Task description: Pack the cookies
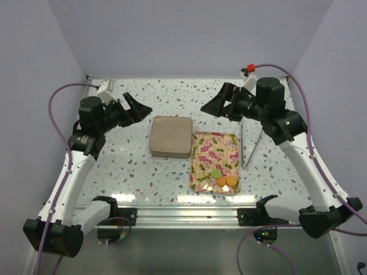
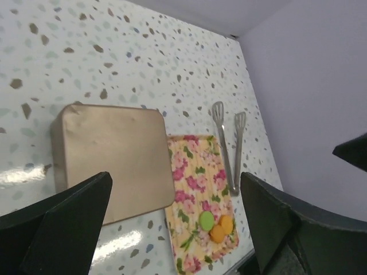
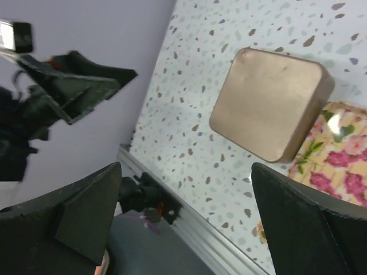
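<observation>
In the top view, 3 cookies sit in the lower right corner of a floral tray [image 1: 213, 150], right of center on the speckled counter [image 1: 126, 166]. 1 green cookie [image 1: 215, 173] lies just above 2 orange cookies [image 1: 227, 181], the 3 bunched close together. A tan square box [image 1: 170, 136] with rounded corners lies just beside the tray's left edge, and metal tongs [image 1: 243, 143] lie on the counter just right of the tray.

The left gripper [image 1: 135, 110] hangs above the counter in the upper left of that view and the right gripper [image 1: 217, 106] in the upper right, both well apart from the tray. In each wrist view the gripper's fingers [image 2: 69, 223] stand spread wide with nothing between them.
</observation>
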You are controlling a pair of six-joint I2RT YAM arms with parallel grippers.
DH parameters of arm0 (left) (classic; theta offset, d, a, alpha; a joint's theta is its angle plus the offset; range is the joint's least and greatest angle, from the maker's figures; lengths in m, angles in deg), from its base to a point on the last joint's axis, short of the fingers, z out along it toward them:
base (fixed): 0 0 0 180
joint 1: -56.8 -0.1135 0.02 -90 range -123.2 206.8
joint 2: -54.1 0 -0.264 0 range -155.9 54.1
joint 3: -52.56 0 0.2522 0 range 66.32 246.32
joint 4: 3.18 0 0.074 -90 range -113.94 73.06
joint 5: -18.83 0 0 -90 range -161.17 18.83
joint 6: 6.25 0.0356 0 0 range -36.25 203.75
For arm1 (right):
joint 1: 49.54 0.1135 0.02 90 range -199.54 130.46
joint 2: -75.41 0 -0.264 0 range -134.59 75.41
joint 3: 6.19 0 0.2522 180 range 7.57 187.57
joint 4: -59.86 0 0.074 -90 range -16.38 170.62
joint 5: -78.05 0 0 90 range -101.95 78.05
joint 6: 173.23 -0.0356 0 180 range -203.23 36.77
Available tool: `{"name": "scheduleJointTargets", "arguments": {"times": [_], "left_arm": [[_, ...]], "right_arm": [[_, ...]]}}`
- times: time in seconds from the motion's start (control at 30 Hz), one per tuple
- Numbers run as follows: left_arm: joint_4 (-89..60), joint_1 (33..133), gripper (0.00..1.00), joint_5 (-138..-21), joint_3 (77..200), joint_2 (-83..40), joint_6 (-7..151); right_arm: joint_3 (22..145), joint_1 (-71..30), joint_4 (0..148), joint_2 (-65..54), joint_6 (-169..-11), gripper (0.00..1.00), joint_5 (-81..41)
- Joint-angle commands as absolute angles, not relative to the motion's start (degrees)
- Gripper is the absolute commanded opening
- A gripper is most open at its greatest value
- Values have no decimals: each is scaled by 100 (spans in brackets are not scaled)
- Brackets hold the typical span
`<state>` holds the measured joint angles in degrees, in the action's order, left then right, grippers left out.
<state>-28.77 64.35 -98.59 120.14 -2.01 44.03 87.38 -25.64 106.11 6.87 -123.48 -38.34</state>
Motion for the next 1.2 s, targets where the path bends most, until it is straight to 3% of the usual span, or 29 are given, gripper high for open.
{"name": "scheduleJointTargets", "arguments": {"times": [0.0, 0.07, 0.1, 0.2, 0.23, 0.27, 0.3, 0.33, 0.37, 0.4, 0.47, 0.5, 0.6, 0.73, 1.0, 1.17], "left_arm": [[-4513, 6577, 100, -7946, 13714, -170, 5156], [-3211, 6260, 100, -9596, 13489, -197, 5370], [-3536, 6303, 100, -9848, 13644, -319, 5387], [-5232, 6875, 100, -7501, 14892, -917, 5553], [-4183, 6831, 100, -8226, 14624, -761, 5676], [-3389, 6413, 100, -9887, 13768, -377, 5494], [-2851, 6261, 100, -9851, 13490, -251, 5275], [-3341, 6260, 100, -9207, 13487, -259, 5212], [-3999, 6260, 100, -8348, 13931, -520, 5342], [-4632, 6260, 100, -6625, 14153, -653, 5334], [-5079, 6277, 100, -5348, 13755, -437, 5369], [-4268, 6277, 100, -4646, 13290, -182, 5456], [-1960, 6269, 100, -3973, 10988, 1022, 6133], [78, 6251, 100, -4128, 8563, 1719, 6432], [2802, 6242, 100, -4023, 7502, 7, 7346], [4489, 6233, 100, -4602, 7221, -1478, 7909]], "right_arm": [[9412, -2106, 12001, 491, -11417, 99, -2383], [9353, -2551, 11697, 632, -11424, 99, -3319], [9544, -2606, 11738, 667, -11443, 99, -3339], [9835, -2484, 12353, 632, -11258, 99, -2618], [9618, -2536, 12241, 693, -11293, 99, -2889], [9311, -2806, 11274, 755, -11624, 99, -4510], [8934, -2879, 10681, 799, -11984, 99, -4978], [8730, -2871, 10519, 773, -12188, 99, -4826], [8894, -2688, 11457, 747, -11798, 99, -4277], [9121, -2512, 12049, 712, -11525, 99, -2479], [9580, -2370, 12834, 755, -10945, 99, -1733], [9590, -2370, 12803, 860, -10776, 99, -1505], [9144, -2378, 12250, 1457, -10397, 99, -1642], [8641, -2378, 11669, 2012, -10737, 99, -1600], [8016, -2378, 11395, 2487, -11320, 99, -1582], [8359, -2378, 11932, 2013, -10995, 98, -1223]]}}
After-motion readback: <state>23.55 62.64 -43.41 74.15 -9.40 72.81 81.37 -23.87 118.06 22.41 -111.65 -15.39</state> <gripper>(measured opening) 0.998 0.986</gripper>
